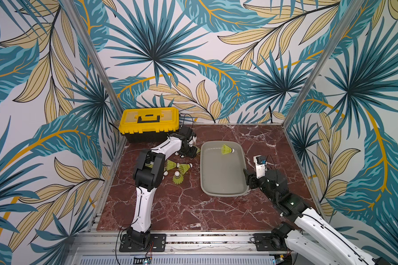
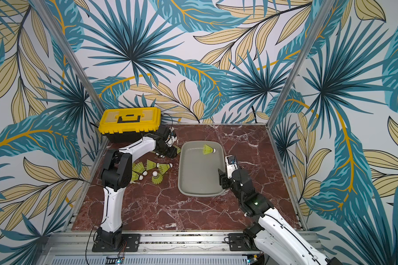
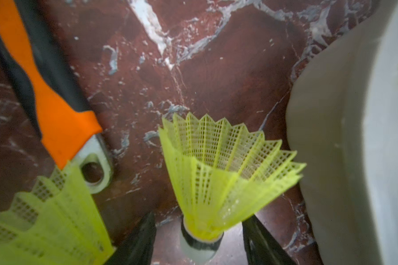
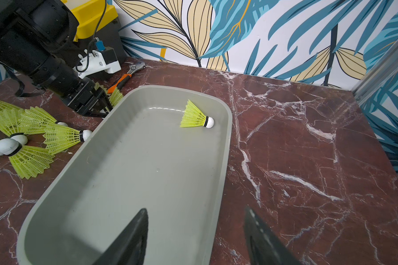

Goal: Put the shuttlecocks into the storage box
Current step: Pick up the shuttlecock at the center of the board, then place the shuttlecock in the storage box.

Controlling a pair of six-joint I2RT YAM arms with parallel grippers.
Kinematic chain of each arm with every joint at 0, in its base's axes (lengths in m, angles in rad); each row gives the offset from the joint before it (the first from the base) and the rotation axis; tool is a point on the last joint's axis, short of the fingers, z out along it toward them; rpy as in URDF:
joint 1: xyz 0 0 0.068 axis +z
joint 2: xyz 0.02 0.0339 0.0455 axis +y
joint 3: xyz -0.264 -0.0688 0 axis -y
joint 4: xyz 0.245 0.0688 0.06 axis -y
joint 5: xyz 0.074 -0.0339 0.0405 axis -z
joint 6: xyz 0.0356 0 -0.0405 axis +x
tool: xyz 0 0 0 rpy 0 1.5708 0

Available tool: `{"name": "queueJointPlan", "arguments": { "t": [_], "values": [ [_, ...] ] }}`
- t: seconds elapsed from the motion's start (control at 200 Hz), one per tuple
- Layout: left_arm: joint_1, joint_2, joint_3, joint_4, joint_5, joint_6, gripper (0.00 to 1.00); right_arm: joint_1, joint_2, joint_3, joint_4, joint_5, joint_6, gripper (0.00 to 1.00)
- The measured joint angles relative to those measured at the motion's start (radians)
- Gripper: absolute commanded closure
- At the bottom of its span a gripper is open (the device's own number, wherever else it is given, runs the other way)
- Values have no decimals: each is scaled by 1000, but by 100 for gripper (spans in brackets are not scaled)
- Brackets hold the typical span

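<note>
My left tool point(image 3: 200, 215) stands part open astride the white tip of the nearest shuttlecock point(image 3: 216, 174), fingers not touching it, just left of the upper left corner of the storage box point(image 1: 223, 176) in both top views. I should close on the tip, not the soft skirt (it would likely crumple), lift clear of the wrench point(image 3: 55, 110) beside it, then cross the rim. My right tool point(image 4: 196, 209) hangs open and empty at the box's right rim. One boxed shuttlecock point(image 4: 194, 115) lies inside, and the loose shuttlecocks point(image 2: 163, 168) lie left of the box on the bench point(image 1: 193, 211)
</note>
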Motion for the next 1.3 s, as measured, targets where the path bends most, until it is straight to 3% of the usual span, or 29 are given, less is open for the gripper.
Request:
{"name": "queueJointPlan", "arguments": {
  "t": [0.08,0.285,0.386,0.631,0.997,1.302],
  "values": [
    [0,12,22,-5,2,-1,45,0,2,0,0,0,0,34],
    [3,18,36,-21,2,-18,73,0,3,0,0,0,1,34],
    [4,18,36,-21,14,-30,78,0,8,0,0,-1,3,34],
    [6,-26,8,6,71,-107,79,0,11,0,0,-16,4,34],
    [7,-436,-296,225,171,-380,79,0,90,1,53,-146,4,34],
    [-16,-631,-533,419,249,-684,79,4,260,5,245,-318,19,35]
  ]
}}
